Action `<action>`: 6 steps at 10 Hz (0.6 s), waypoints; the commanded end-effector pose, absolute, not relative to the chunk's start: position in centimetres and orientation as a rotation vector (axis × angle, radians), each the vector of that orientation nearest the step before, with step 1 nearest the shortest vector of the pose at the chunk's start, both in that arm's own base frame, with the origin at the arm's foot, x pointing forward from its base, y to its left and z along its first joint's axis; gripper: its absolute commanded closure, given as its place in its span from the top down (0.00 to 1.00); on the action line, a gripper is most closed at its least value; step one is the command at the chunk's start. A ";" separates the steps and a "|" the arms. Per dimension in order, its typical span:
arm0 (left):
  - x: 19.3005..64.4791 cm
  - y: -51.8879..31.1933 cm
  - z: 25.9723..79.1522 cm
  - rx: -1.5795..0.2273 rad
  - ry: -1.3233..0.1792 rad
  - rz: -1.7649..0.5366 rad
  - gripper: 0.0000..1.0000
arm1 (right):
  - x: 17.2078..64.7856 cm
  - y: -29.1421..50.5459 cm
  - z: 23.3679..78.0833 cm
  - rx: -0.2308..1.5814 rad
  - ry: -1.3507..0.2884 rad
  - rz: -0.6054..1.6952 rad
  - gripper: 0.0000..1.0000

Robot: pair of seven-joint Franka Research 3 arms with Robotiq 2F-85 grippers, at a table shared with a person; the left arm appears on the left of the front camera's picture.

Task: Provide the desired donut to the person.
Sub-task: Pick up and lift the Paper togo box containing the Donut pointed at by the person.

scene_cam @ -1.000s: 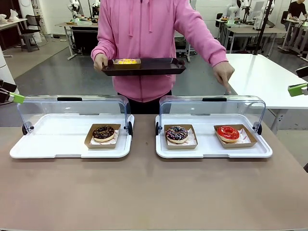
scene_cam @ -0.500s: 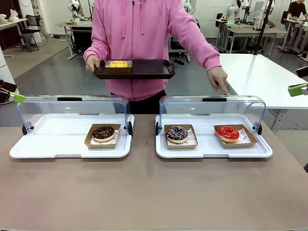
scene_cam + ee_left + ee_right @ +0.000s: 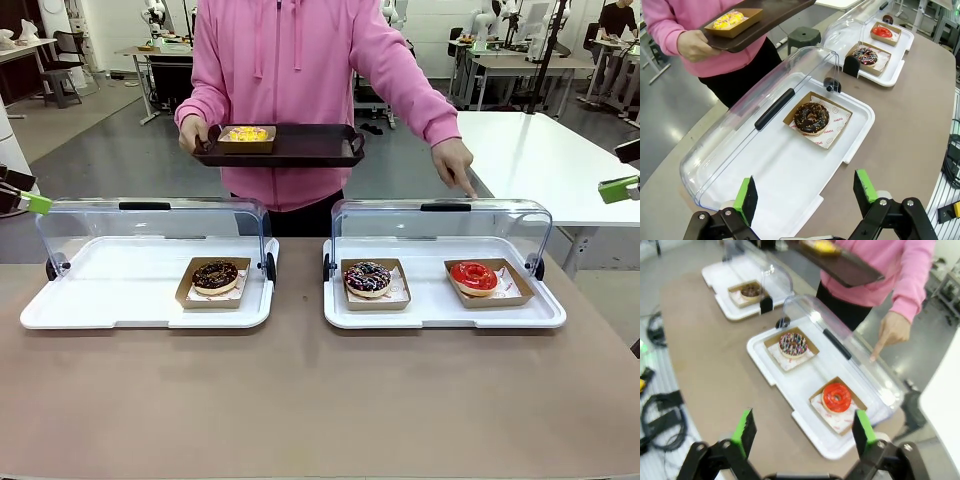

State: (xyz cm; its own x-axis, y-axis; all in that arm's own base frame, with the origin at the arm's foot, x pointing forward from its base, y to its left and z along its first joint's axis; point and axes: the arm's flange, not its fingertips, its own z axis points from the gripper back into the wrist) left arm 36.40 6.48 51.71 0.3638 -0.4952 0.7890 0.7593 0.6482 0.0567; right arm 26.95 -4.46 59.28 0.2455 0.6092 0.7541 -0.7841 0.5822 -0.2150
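The person (image 3: 290,70) in a pink hoodie stands across the table. One hand holds a dark tray (image 3: 310,150) carrying a yellow donut (image 3: 247,133). The other hand (image 3: 455,160) points a finger down at the lid of the right case, above the red donut (image 3: 473,275). A sprinkled chocolate donut (image 3: 368,277) shares that case, and a chocolate donut (image 3: 215,275) lies in the left case. My left gripper (image 3: 806,195) hangs open above the left case's near end. My right gripper (image 3: 802,431) hangs open over the table's edge near the red donut (image 3: 836,397).
Both white display cases (image 3: 60,310) (image 3: 545,315) have their clear lids (image 3: 150,225) (image 3: 440,228) rolled back, open toward me. Each donut sits in a brown cardboard tray. The near half of the brown table (image 3: 320,400) is bare. A white table (image 3: 545,160) stands at the far right.
The person has shifted a little to picture left with the tray, and the pointing hand has moved slightly left and down. Both grippers stay still and open.
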 end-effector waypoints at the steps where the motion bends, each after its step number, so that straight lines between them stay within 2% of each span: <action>1: 36.5 6.5 51.6 -0.348 -0.885 -0.822 1.00 | 29.1 -3.4 60.6 0.122 -0.633 1.089 1.00; 2: 36.5 6.5 51.6 -0.348 -0.885 -0.822 1.00 | 30.6 -2.6 59.6 0.076 -0.466 1.194 1.00; 3: 36.5 6.5 51.6 -0.348 -0.885 -0.822 1.00 | 31.9 -2.1 58.3 0.038 -0.371 1.266 1.00; 5: 36.5 6.5 51.6 -0.348 -0.885 -0.822 1.00 | 35.0 -1.7 54.1 0.065 -0.253 1.363 1.00; 6: 36.5 6.5 51.6 -0.348 -0.885 -0.822 1.00 | 35.9 -1.7 51.3 0.027 -0.253 1.453 1.00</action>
